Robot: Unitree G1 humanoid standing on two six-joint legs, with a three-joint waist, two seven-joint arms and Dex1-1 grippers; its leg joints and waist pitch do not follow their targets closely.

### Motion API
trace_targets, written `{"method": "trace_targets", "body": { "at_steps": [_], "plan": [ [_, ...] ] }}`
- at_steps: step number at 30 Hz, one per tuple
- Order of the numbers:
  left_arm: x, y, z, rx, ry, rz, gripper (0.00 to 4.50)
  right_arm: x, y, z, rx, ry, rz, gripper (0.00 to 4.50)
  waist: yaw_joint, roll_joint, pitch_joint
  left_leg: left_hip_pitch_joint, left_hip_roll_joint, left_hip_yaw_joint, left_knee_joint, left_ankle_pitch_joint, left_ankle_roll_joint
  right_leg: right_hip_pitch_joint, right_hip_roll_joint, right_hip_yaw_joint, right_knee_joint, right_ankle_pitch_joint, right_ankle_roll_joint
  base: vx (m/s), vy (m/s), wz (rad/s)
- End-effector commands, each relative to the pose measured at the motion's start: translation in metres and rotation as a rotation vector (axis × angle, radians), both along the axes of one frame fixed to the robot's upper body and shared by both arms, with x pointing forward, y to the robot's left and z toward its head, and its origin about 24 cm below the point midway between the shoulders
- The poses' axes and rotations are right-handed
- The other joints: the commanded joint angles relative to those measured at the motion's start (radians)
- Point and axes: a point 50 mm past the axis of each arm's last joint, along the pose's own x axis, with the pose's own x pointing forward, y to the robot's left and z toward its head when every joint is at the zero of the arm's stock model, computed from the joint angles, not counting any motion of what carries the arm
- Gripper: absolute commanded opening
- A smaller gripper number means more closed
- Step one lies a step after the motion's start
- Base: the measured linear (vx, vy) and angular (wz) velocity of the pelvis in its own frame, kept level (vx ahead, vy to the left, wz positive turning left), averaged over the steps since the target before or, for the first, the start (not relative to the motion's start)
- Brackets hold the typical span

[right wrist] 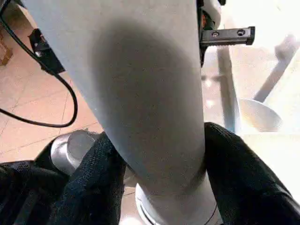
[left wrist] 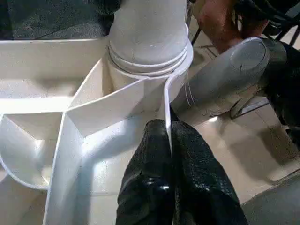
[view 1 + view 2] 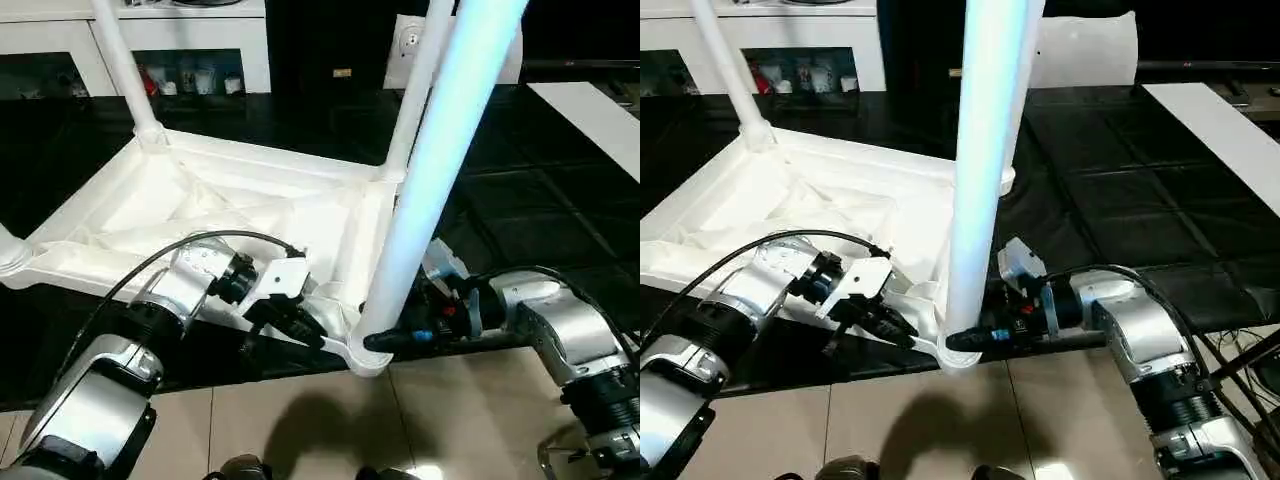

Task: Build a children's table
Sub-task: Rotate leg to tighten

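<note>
Jaws: left gripper (image 2: 169, 140) is clenched on a thin rib of the table (image 3: 200, 200), just beside the near corner socket (image 2: 147, 56). Right gripper (image 1: 154, 187) straddles the near leg (image 3: 440, 160) low down, a finger (image 1: 239, 178) on each side, touching it; a firm clamp cannot be confirmed. The table lies upside down on the dark mat (image 3: 1110, 180), ribbed underside up, overhanging the tan floor (image 3: 450, 420). Far legs (image 3: 125, 70) stand in their sockets. The near leg stands upright in its socket.

Step in hand, by my reading: seating this leg while the left holds the top steady. Next move likely needs a firm grip and a straight downward push or twist, the top held still.
</note>
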Motion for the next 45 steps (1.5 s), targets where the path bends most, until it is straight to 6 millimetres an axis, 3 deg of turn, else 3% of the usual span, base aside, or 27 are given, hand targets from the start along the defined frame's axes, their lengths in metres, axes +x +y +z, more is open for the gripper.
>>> {"method": "trace_targets", "body": {
  "at_steps": [1,3,4,8,10,11,13,14,16,17,19,20,22,24,25,26,29,36,37,40,43,45],
  "plan": [
    [-0.001,-0.008,0.005,-0.017,-0.010,-0.041,0.00,-0.003,0.006,0.004,0.047,0.019,-0.006,2.10,-0.006,-0.011,-0.079,0.008,0.047,-0.008,-0.061,-0.132,0.064,0.060,-0.091,0.059,-0.065,-0.311,-0.156,0.000,0.000,0.00],
    [0.000,-0.009,0.005,-0.023,-0.010,-0.032,0.00,-0.003,0.007,0.004,0.052,0.022,-0.018,2.09,-0.006,-0.012,-0.078,0.008,0.046,-0.008,-0.061,-0.131,0.061,0.061,-0.091,0.059,-0.067,-0.323,-0.149,0.000,0.000,0.00],
    [0.002,-0.011,0.005,-0.036,-0.015,0.006,0.00,0.001,0.009,0.003,0.066,0.012,-0.079,2.09,-0.006,-0.006,-0.080,0.008,0.046,-0.008,-0.060,-0.139,0.056,0.060,-0.093,0.059,-0.069,-0.337,-0.146,0.000,0.000,0.00],
    [0.014,-0.024,0.004,-0.066,-0.058,0.162,0.00,0.013,0.019,-0.002,0.084,-0.037,-0.285,2.09,-0.014,-0.005,-0.075,0.011,0.042,-0.009,-0.062,-0.167,0.032,0.054,-0.090,0.054,-0.079,-0.401,-0.123,0.000,0.000,0.00],
    [0.023,-0.038,0.001,-0.094,-0.057,0.318,0.00,0.027,0.029,-0.008,0.079,-0.037,-0.476,2.06,-0.027,-0.007,-0.071,0.015,0.036,-0.012,-0.063,-0.190,0.014,0.053,-0.091,0.049,-0.091,-0.493,-0.094,0.000,0.000,0.00],
    [0.023,-0.038,0.001,-0.094,-0.057,0.318,0.00,0.027,0.029,-0.008,0.079,-0.037,-0.476,2.05,-0.034,-0.008,-0.072,0.018,0.035,-0.015,-0.063,-0.204,0.006,0.053,-0.092,0.045,-0.096,-0.518,-0.087,0.000,0.000,0.00],
    [0.025,-0.044,0.001,-0.104,-0.054,0.364,0.00,0.031,0.033,-0.009,0.077,-0.032,-0.532,2.04,-0.045,-0.010,-0.075,0.008,0.035,-0.019,-0.065,-0.184,0.009,0.063,-0.092,0.045,-0.091,-0.484,-0.084,0.000,0.000,0.00],
    [0.027,-0.047,0.001,-0.109,-0.053,0.390,0.00,0.033,0.035,-0.010,0.075,-0.029,-0.565,2.03,-0.049,-0.011,-0.077,0.010,0.035,-0.017,-0.064,-0.179,0.015,0.061,-0.092,0.048,-0.091,-0.464,-0.089,0.000,0.000,0.00],
    [0.036,-0.061,0.006,-0.166,-0.050,0.538,0.00,0.046,0.049,-0.012,0.058,-0.018,-0.746,2.01,-0.071,-0.009,-0.077,0.005,0.029,-0.015,-0.059,-0.174,0.022,0.060,-0.088,0.048,-0.087,-0.430,-0.119,0.000,0.000,0.00],
    [0.036,-0.061,0.006,-0.166,-0.050,0.538,0.00,0.046,0.049,-0.012,0.058,-0.018,-0.746,2.00,-0.075,-0.012,-0.078,0.008,0.025,-0.014,-0.057,-0.175,0.026,0.060,-0.088,0.047,-0.091,-0.446,-0.115,0.000,0.000,0.00],
    [0.046,-0.068,0.015,-0.225,-0.054,0.675,0.00,0.055,0.064,-0.014,0.036,-0.013,-0.878,2.00,-0.082,-0.009,-0.080,0.003,0.024,-0.013,-0.055,-0.156,0.027,0.060,-0.088,0.049,-0.088,-0.433,-0.120,0.000,0.000,0.00],
    [0.048,-0.068,0.017,-0.231,-0.065,0.689,0.00,0.056,0.066,-0.013,0.034,-0.019,-0.899,2.00,-0.080,-0.013,-0.085,0.003,0.022,-0.012,-0.054,-0.138,0.035,0.066,-0.086,0.050,-0.085,-0.406,-0.121,0.000,0.000,0.00],
    [0.048,-0.068,0.018,-0.226,-0.080,0.697,0.00,0.058,0.069,-0.012,0.042,-0.035,-0.918,2.00,-0.080,-0.008,-0.085,0.001,0.028,-0.012,-0.056,-0.115,0.050,0.064,-0.086,0.055,-0.078,-0.340,-0.136,0.000,0.000,0.00],
    [0.048,-0.067,0.019,-0.217,-0.092,0.687,0.00,0.057,0.070,-0.011,0.063,-0.048,-0.907,2.54,-0.079,-0.007,-0.090,0.002,0.032,-0.012,-0.056,-0.094,0.063,0.067,-0.085,0.057,-0.066,-0.254,-0.163,0.000,0.000,0.00],
    [0.047,-0.066,0.018,-0.212,-0.100,0.681,0.00,0.056,0.071,-0.010,0.074,-0.052,-0.903,2.68,-0.078,-0.005,-0.090,0.003,0.034,-0.011,-0.056,-0.085,0.071,0.067,-0.084,0.059,-0.060,-0.202,-0.187,0.000,0.000,0.00],
    [0.047,-0.064,0.017,-0.198,-0.107,0.671,0.00,0.055,0.071,-0.010,0.086,-0.048,-0.900,2.68,-0.077,-0.009,-0.092,0.003,0.034,-0.010,-0.055,-0.081,0.077,0.068,-0.085,0.059,-0.058,-0.182,-0.194,0.000,0.000,0.00],
    [0.044,-0.057,0.013,-0.166,-0.124,0.640,0.00,0.053,0.064,-0.011,0.087,-0.063,-0.899,3.02,-0.076,-0.006,-0.091,0.001,0.037,-0.012,-0.055,-0.058,0.093,0.071,-0.088,0.060,-0.049,-0.121,-0.221,0.000,0.000,0.00],
    [0.038,-0.044,0.010,-0.148,-0.135,0.536,0.00,0.047,0.047,-0.007,0.118,-0.109,-0.833,3.57,-0.074,-0.003,-0.085,0.004,0.039,-0.010,-0.058,-0.111,0.086,0.072,-0.090,0.062,-0.060,-0.188,-0.210,0.000,0.000,0.00],
    [0.031,-0.037,0.010,-0.142,-0.131,0.434,0.00,0.041,0.034,-0.007,0.102,-0.140,-0.762,3.75,-0.071,-0.003,-0.082,0.003,0.039,-0.011,-0.058,-0.118,0.085,0.073,-0.090,0.062,-0.062,-0.197,-0.205,0.000,0.000,0.00],
    [0.025,-0.033,0.009,-0.133,-0.121,0.344,0.00,0.037,0.024,-0.008,0.081,-0.164,-0.690,3.98,-0.066,-0.004,-0.081,0.005,0.042,-0.009,-0.059,-0.128,0.087,0.070,-0.090,0.063,-0.062,-0.204,-0.205,0.000,0.000,0.00],
    [0.020,-0.026,0.006,-0.096,-0.112,0.261,0.00,0.031,0.013,-0.008,0.037,-0.207,-0.582,4.29,-0.047,-0.001,-0.077,0.014,0.047,-0.006,-0.061,-0.154,0.070,0.061,-0.090,0.063,-0.068,-0.266,-0.190,0.000,0.000,0.00],
    [0.017,-0.023,0.005,-0.083,-0.102,0.223,0.00,0.029,0.008,-0.008,0.013,-0.224,-0.527,4.29,-0.042,-0.003,-0.076,0.013,0.047,-0.007,-0.062,-0.161,0.064,0.061,-0.090,0.062,-0.068,-0.278,-0.184,0.000,0.000,0.00]
  ]
}}
